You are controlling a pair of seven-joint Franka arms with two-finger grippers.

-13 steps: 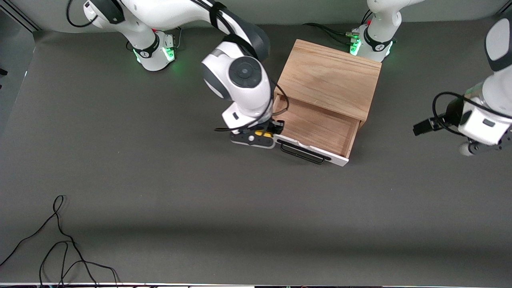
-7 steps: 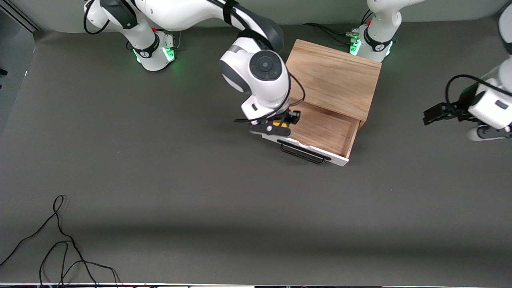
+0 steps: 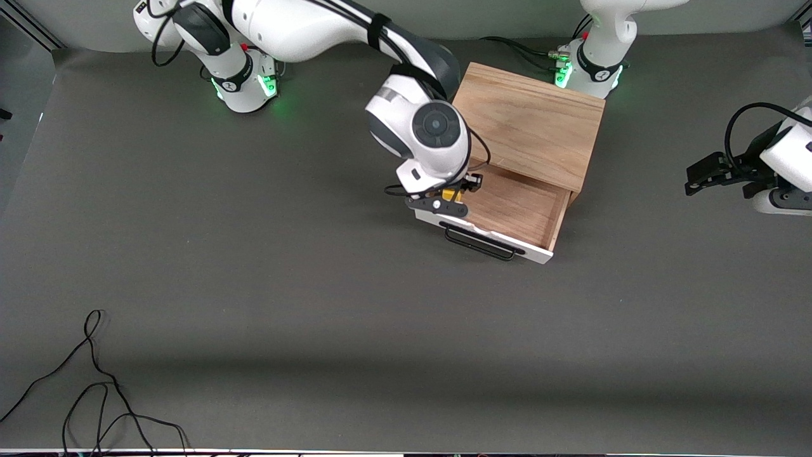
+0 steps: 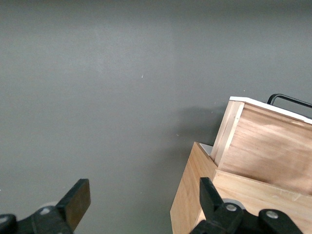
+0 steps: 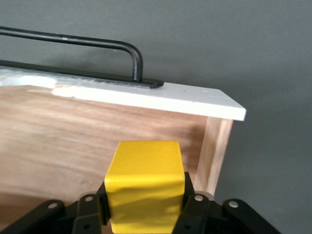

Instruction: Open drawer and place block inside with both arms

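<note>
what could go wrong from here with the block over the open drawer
1. The right gripper holds the block over the drawer corner nearest the right arm, close to the white front panel and side wall; released here, it might clip an edge and tumble out.
2. Lowering further, the fingers could catch the front panel or handle.
3. The left gripper hangs open beside the cabinet; swinging in, it could bump it.
</note>
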